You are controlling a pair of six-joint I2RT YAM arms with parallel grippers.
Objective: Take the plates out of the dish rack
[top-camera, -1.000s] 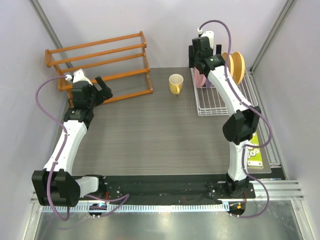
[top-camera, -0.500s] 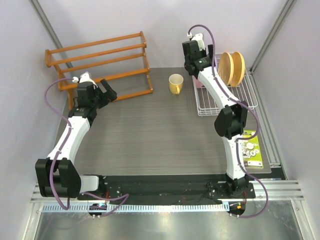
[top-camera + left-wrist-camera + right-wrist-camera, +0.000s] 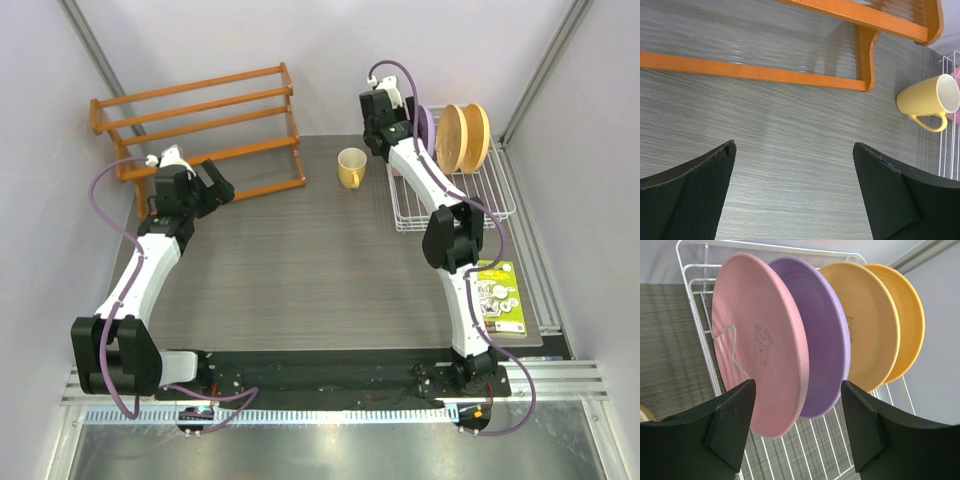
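Two-arm rig at a grey wood-grain counter [image 3: 300,260], shown from above and from both wrists.

The white wire dish rack [image 3: 440,205] stands at the far right corner of the counter. All four plates stand on edge in it, side by side in one row and leaning slightly. In the right wrist view they run from left to right: the pink plate [image 3: 760,340], the lilac plate [image 3: 825,340], then the two orange-yellow plates [image 3: 870,325] [image 3: 907,315]. A bent wire prong crosses the face of the pink plate, which carries a small printed figure at its centre.

The right hand [image 3: 797,390] hangs at the rack's far left corner, its fingers spread wide and holding nothing. The lower edges of the pink and lilac plates appear in the gap between them. Whether either finger touches a plate cannot be told.

The left hand [image 3: 794,147] hovers over bare counter on the left side, its fingers likewise wide apart and holding nothing.

A yellow mug [image 3: 927,97] stands upright just left of the dish rack. An orange wooden slatted rack [image 3: 200,120] stands at the far left. A printed card [image 3: 497,300] lies near the right edge of the counter.
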